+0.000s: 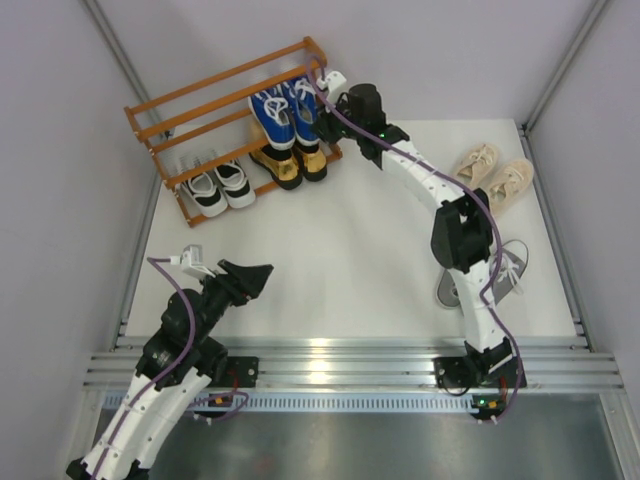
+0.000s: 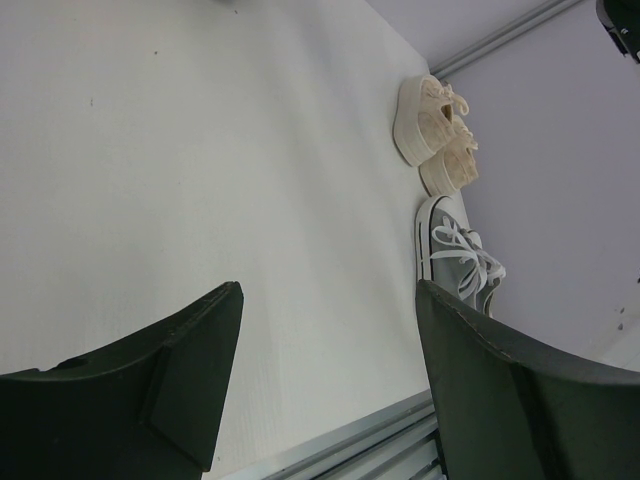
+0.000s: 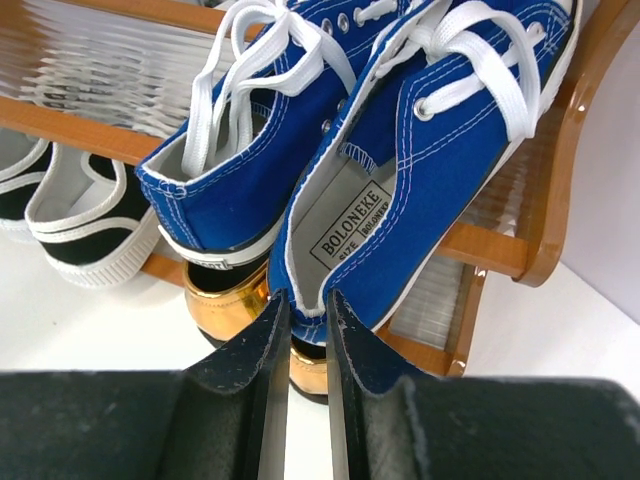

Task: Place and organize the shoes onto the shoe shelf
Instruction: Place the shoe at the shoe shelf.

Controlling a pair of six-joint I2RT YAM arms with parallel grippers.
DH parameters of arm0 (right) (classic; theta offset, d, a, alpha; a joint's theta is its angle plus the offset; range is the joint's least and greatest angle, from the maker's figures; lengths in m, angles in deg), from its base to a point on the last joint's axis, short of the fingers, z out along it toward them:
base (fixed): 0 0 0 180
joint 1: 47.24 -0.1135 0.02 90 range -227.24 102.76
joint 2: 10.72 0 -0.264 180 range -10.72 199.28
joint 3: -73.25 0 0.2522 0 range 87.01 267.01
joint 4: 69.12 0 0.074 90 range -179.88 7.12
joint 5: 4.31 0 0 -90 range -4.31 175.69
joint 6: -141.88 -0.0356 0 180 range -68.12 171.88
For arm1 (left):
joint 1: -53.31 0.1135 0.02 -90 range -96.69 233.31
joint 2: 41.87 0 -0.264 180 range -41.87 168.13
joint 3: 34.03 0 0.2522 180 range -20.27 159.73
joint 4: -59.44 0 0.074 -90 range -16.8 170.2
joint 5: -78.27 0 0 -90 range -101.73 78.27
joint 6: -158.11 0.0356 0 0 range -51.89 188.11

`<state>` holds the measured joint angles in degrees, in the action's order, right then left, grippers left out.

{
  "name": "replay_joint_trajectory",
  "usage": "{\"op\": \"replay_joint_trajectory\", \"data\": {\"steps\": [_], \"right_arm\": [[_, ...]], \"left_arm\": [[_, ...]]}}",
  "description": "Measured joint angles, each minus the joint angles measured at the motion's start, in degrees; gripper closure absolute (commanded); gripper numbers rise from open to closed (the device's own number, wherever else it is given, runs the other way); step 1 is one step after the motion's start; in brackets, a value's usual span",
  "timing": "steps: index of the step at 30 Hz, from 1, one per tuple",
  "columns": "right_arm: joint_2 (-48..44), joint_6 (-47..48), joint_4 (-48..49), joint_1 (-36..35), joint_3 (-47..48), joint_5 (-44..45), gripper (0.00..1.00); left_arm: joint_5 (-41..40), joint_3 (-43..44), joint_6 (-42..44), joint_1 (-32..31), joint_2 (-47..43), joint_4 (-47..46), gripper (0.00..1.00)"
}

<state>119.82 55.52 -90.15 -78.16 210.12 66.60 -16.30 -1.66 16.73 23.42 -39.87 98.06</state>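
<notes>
1. Blue sneakers (image 1: 285, 115) are sitting side by side at the right end of the shoe shelf (image 1: 200, 95), on its middle tier. Their long axes are running front to back, heels facing out, directly above the gold loafers (image 1: 290, 165) and to the right of the black-and-white sneakers (image 1: 220, 187).
2. The right gripper (image 3: 300, 310) is reaching in at those heels, its fingers (image 3: 245, 360) standing narrow and apparently pinching the heel rim of the right-hand shoe.
3. The left gripper (image 1: 255, 275) is hovering over the bench (image 1: 330, 250) well away from the shelf, fingers (image 2: 190, 340) spread wide and holding nothing.
4. The beige lace-ups (image 1: 495, 172) and grey sneakers (image 1: 505, 265) are waiting along the bench's right edge. The right arm is the nearer to both, so I'd expect it to be taking them.
</notes>
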Motion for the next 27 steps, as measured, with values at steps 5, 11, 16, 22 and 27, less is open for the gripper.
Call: {"op": "replay_joint_trajectory", "data": {"steps": [5,11,16,22,27], "right_arm": [[-0.79,1.92,-0.92,1.11,-0.13,0.04,1.00],[-2.36,3.61,-1.40,2.69,-2.01,0.00,1.00],[-2.36,2.67,-1.11,2.40,-2.34,-0.72,1.00],[-1.44,3.08,-1.92,1.01,-0.04,0.35,1.00],[-0.72,3.76,-2.10,0.39,1.20,0.90,1.00]], "left_arm": [[0.00,0.00,-0.07,0.00,0.00,0.00,0.25],[0.09,0.00,-0.66,0.00,0.00,0.00,0.25],[0.20,0.00,-1.07,0.00,0.00,-0.02,0.25],[0.20,0.00,-1.20,0.00,0.00,0.00,0.25],[0.20,0.00,-1.25,0.00,0.00,0.02,0.25]]}}
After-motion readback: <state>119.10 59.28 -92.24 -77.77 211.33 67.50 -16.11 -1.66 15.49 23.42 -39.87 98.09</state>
